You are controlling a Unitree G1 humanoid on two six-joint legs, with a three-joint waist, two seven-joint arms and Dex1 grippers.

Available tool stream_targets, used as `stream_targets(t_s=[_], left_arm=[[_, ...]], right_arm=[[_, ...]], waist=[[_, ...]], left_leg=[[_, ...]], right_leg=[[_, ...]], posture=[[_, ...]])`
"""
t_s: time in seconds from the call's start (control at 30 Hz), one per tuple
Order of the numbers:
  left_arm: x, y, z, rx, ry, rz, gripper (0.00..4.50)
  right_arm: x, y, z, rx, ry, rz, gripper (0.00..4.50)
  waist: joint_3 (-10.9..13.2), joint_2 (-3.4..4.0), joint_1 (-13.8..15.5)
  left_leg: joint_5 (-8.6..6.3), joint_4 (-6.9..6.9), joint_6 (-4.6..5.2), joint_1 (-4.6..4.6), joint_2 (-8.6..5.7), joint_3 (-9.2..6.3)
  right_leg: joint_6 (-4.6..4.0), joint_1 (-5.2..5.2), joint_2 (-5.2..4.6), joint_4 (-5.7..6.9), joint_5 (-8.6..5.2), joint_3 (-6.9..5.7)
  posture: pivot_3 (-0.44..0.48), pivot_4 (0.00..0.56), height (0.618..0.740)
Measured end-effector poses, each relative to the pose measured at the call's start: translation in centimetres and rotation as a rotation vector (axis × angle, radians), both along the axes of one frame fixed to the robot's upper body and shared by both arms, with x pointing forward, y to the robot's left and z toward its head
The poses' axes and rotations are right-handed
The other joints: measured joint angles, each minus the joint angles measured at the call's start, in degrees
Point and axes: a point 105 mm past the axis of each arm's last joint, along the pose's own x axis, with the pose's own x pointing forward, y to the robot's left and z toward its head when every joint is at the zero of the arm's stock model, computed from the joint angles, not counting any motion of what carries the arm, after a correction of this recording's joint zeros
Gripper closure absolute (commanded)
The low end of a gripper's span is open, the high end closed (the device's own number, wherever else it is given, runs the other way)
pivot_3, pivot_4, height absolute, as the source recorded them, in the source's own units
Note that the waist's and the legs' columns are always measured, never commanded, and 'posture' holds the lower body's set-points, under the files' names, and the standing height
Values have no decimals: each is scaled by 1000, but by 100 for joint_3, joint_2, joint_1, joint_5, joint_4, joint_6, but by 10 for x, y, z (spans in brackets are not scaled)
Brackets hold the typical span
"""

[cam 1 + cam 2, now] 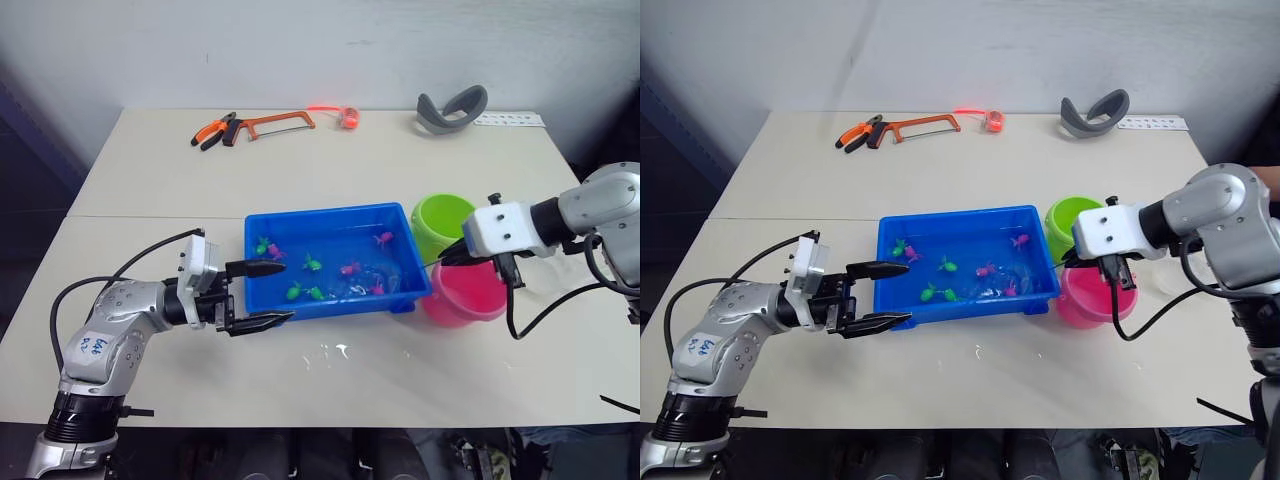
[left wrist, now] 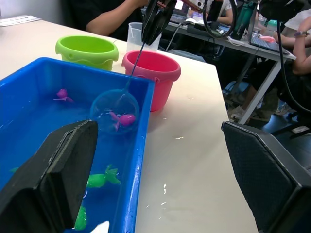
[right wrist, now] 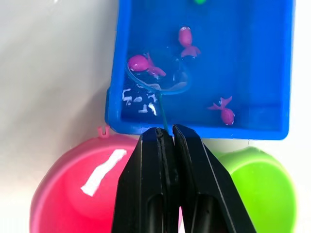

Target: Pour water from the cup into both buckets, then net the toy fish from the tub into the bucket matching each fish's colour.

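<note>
1. Hacksaw [image 1: 275, 124] with orange frame, lying at the far edge of the counter [image 1: 330, 165].
2. Orange-and-black pliers [image 1: 213, 131] just beside its handle end.
3. Small orange object [image 1: 349, 118] near the blade end.
4. Grey curved band [image 1: 452, 108] and a white strip [image 1: 509, 119] at the far right.

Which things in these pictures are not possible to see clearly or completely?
- Water level in the pink bucket and green bucket: left wrist view looks from the side, so the walls hide it.
- Clear cup: mostly behind the pink bucket.
- Whether the pink fish lies inside the net or under it: cannot tell.
- Blue tub: far end cut off in right wrist view.
</note>
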Motion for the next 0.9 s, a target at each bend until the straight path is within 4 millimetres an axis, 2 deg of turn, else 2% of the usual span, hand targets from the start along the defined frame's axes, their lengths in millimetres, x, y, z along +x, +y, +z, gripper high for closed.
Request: stream_targets(t_s=[0.2, 0.47, 0.63, 0.77, 0.9], left_arm=[[4, 6, -3, -7, 16, 24, 77], [6, 7, 5, -23, -6, 18, 77], [10, -4, 19, -71, -26, -27, 77], [12, -14, 17, -87, -1, -74, 77], [15, -28, 20, -107, 3, -142, 77]], right_arm=[[-7, -6, -7, 196, 137, -86, 4500], [-16, -23, 2, 399, 102, -157, 4500], [-42, -40, 10, 498, 5, -253, 4500], [-58, -52, 25, 546, -154, -334, 4500], [-76, -68, 16, 552, -257, -440, 4500]], waist=[[0, 0, 10], [0, 0, 36], [0, 0, 170], [-1, -1, 158], [-1, -1, 188]], left_leg=[[0, 0, 0, -1, -1, -1], [0, 0, 0, -1, -1, 0], [0, 0, 0, -3, -3, -3], [1, 0, 2, 2, -5, 0], [1, 0, 1, 4, -5, 0]], right_leg=[[0, 1, -1, 0, 0, -1], [0, 1, 0, 0, 0, -1], [0, 4, 3, 0, 0, -6], [4, 9, 10, 1, 2, -2], [4, 10, 30, 2, 2, 1]], posture=[[0, 150, 740], [0, 150, 740], [0, 150, 740], [0, 150, 740], [0, 150, 740]])
